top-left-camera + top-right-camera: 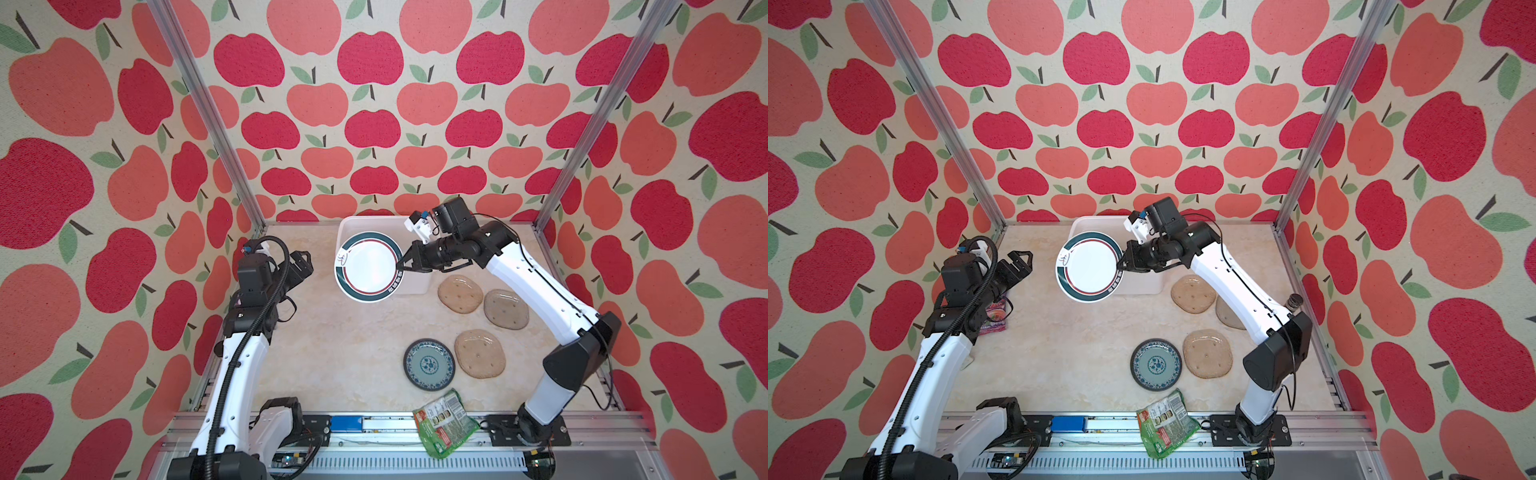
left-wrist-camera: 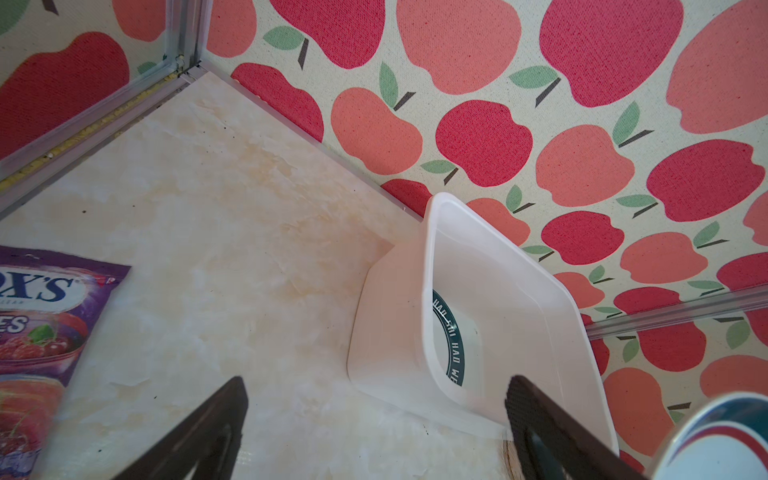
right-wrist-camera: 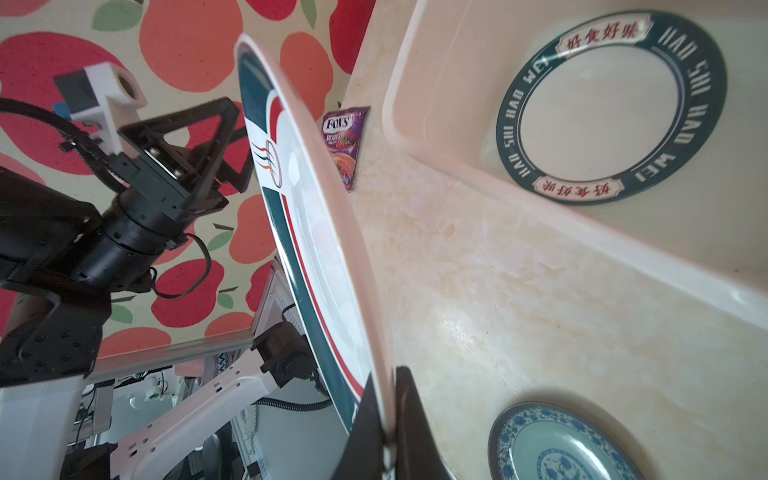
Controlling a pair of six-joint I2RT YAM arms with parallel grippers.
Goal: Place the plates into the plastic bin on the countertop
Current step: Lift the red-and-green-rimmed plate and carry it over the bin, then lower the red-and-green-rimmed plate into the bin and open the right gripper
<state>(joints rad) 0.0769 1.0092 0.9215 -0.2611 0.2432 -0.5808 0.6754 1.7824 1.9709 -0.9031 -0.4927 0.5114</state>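
My right gripper (image 1: 401, 268) (image 3: 386, 374) is shut on the rim of a white plate with a teal and red rim (image 1: 368, 266) (image 1: 1089, 266) (image 3: 316, 232). It holds the plate tilted above the near edge of the plastic bin (image 1: 353, 224) (image 2: 432, 291). Inside the bin lies a white plate with a lettered dark rim (image 3: 611, 108) (image 2: 449, 332). A teal patterned plate (image 1: 429, 365) and three amber glass plates (image 1: 460, 294) (image 1: 506, 308) (image 1: 480, 353) rest on the countertop (image 1: 345, 353). My left gripper (image 1: 305, 266) (image 2: 376, 382) hangs open and empty, left of the bin.
A green snack packet (image 1: 444, 424) lies over the front rail. Under the left arm a purple candy bag (image 1: 994, 318) (image 2: 37, 332) rests on the countertop. Aluminium posts and rails edge the surface, and the bin stands against the back wall.
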